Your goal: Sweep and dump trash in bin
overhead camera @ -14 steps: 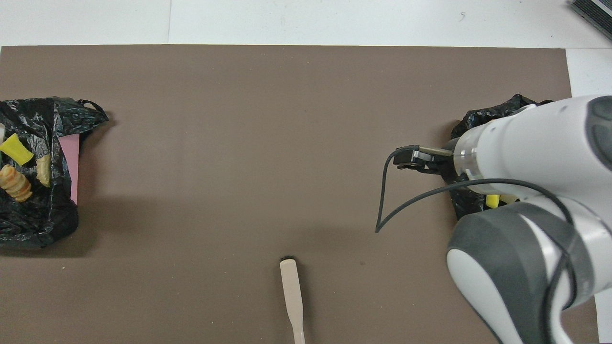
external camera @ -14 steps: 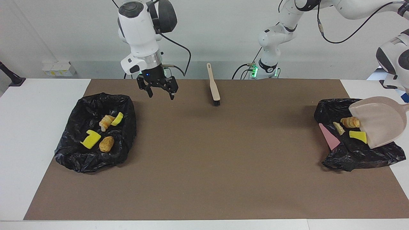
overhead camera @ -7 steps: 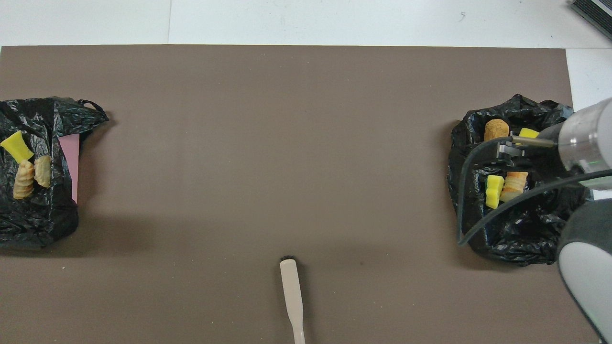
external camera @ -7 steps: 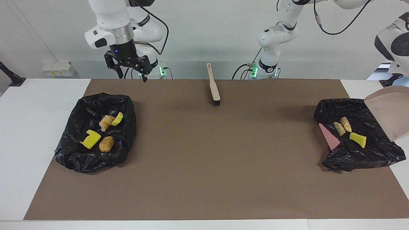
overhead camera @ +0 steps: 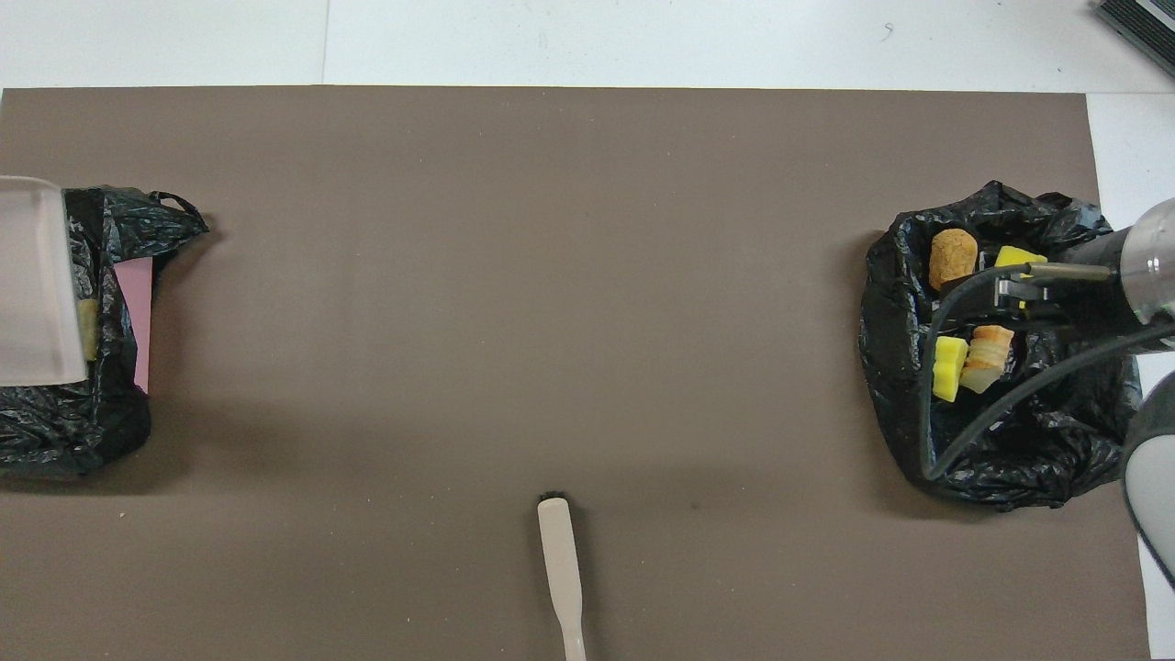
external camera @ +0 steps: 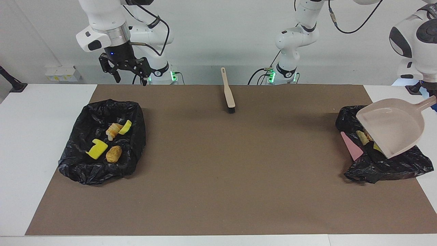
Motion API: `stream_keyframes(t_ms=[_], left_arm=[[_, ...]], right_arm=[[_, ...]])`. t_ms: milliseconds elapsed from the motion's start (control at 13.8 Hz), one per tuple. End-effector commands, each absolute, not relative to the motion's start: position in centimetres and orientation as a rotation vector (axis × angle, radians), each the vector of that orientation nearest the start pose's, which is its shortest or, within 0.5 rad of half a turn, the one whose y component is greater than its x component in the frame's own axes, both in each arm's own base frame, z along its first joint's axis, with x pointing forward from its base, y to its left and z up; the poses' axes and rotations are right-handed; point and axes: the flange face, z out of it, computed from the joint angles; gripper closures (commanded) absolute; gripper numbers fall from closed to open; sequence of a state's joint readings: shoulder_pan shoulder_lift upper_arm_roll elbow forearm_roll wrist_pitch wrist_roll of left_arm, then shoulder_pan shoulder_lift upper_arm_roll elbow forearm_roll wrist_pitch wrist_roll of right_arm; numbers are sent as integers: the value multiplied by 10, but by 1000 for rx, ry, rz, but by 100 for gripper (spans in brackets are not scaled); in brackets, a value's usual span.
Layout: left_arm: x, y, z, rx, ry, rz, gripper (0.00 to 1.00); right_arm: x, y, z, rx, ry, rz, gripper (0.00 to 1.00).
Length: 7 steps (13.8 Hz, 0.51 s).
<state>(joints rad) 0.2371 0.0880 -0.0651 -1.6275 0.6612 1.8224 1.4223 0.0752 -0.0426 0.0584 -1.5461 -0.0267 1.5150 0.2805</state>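
Swinging back over the bin (external camera: 406,165) at the left arm's end, the dustpan (external camera: 392,128), its handle running toward the unseen, clamped left gripper, should carry on, already empty, toward the mat to be set down, while the open, empty right gripper (external camera: 128,70) waits high.

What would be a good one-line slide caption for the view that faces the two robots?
Trash lies in two black bags; the left arm holds a beige dustpan over one, brush on the mat.
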Motion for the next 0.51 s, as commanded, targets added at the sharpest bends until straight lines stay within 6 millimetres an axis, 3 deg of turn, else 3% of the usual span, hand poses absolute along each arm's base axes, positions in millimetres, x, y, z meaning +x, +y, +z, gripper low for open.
stream_keyframes(t_ms=[0, 435], left_arm=[[576, 136, 584, -2234, 1499, 363, 100], [564, 44, 573, -2627, 1101, 296, 100]], right_arm=[[534, 63, 655, -3149, 232, -7, 0], [536, 43, 654, -3144, 292, -4, 0]])
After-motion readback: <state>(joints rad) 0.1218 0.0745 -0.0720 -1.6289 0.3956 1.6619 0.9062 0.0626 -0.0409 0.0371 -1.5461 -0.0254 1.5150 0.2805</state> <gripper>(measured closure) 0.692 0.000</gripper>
